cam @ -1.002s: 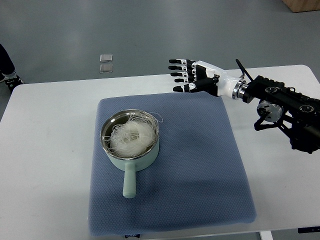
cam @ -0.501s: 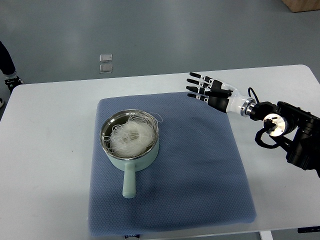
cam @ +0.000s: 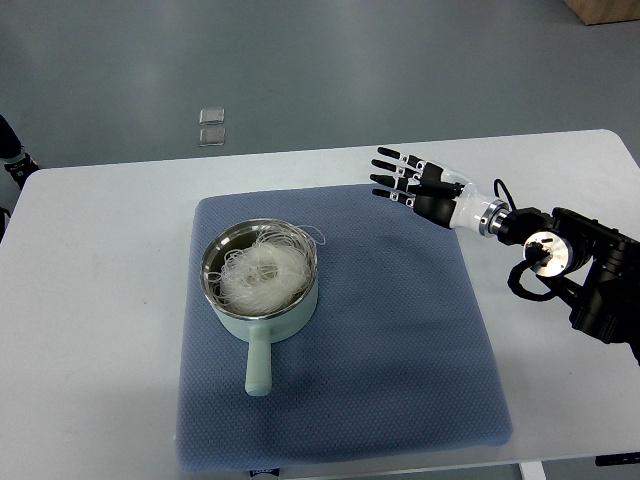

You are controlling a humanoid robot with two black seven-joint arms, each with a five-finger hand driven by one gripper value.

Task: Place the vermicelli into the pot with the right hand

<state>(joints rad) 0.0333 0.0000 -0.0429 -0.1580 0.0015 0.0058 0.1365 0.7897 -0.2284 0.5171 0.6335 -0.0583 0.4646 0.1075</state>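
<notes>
Blue textured fabric mat point(cam: 400, 350) lies flat on white table point(cam: 90, 300). Two small clear square packets point(cam: 211, 127) on grey floor point(cam: 300, 60) beyond table's far edge.

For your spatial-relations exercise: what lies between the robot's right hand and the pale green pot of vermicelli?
In the top view, only bare blue quilted mat lies between the open right hand and the pale green pot holding white vermicelli.

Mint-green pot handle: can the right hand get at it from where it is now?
Probably yes. The right hand is open and empty above the blue mat's far right corner, and nothing stands between it and the mint-green pot handle.
</notes>
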